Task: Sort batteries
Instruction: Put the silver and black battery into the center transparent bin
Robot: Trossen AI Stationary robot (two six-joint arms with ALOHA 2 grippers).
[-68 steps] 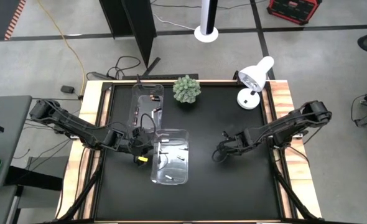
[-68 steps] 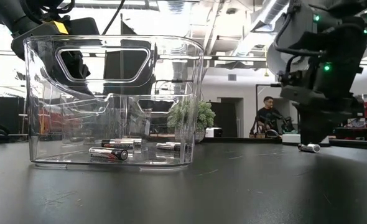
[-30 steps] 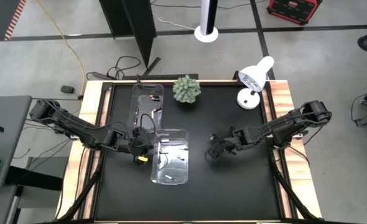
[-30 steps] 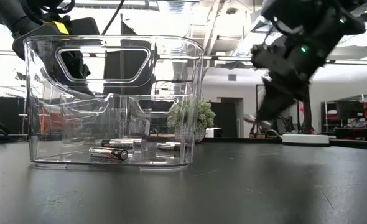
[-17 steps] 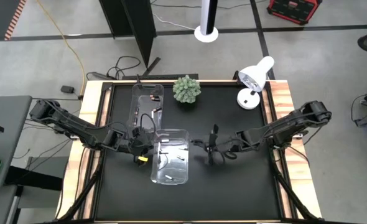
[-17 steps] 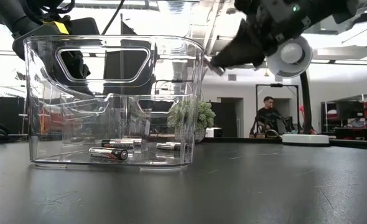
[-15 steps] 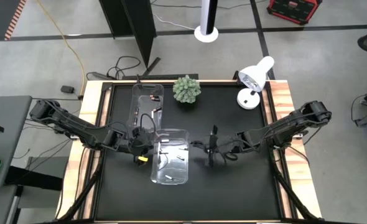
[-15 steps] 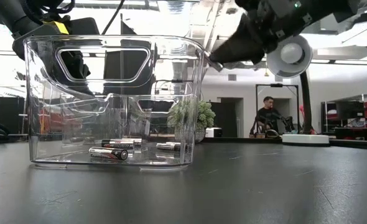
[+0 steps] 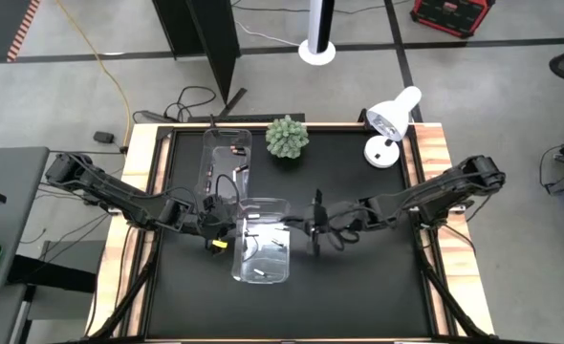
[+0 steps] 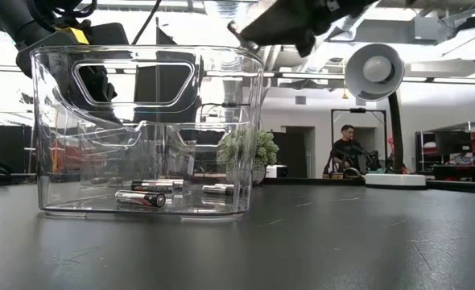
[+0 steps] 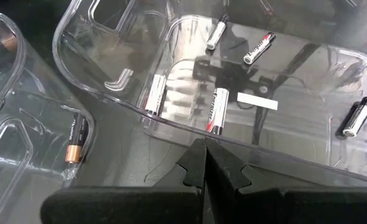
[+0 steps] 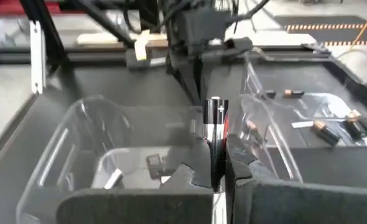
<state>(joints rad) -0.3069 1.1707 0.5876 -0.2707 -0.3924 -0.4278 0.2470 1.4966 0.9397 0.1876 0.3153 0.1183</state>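
Two clear bins lie on the black table. The near bin holds several white and silver batteries. The far bin holds dark batteries with copper ends. My right gripper is raised at the near bin's right rim and is shut on a silver, black and red battery. My left gripper is shut with nothing between its fingers. It is beside the near bin's left side, and I cannot tell whether it touches the wall. My right gripper pinches the battery's lower length between its two fingers. The battery lies along the fingers, and its upper end sticks out past their tips. The fingers come from the table's right side, slanting slightly down. The battery is lifted clear, at about the height of the bin's rim.
A small green plant and a white desk lamp stand at the table's far edge. A person sits in the room beyond. Bare black table lies to the right of the bins and in front of them.
My right gripper has risen from near the table top to just above the rim. It has also gone toward the table's left edge, up to the near bin's right rim, and tipped nearer to level. It has stayed shut on the battery. My left arm has kept still.
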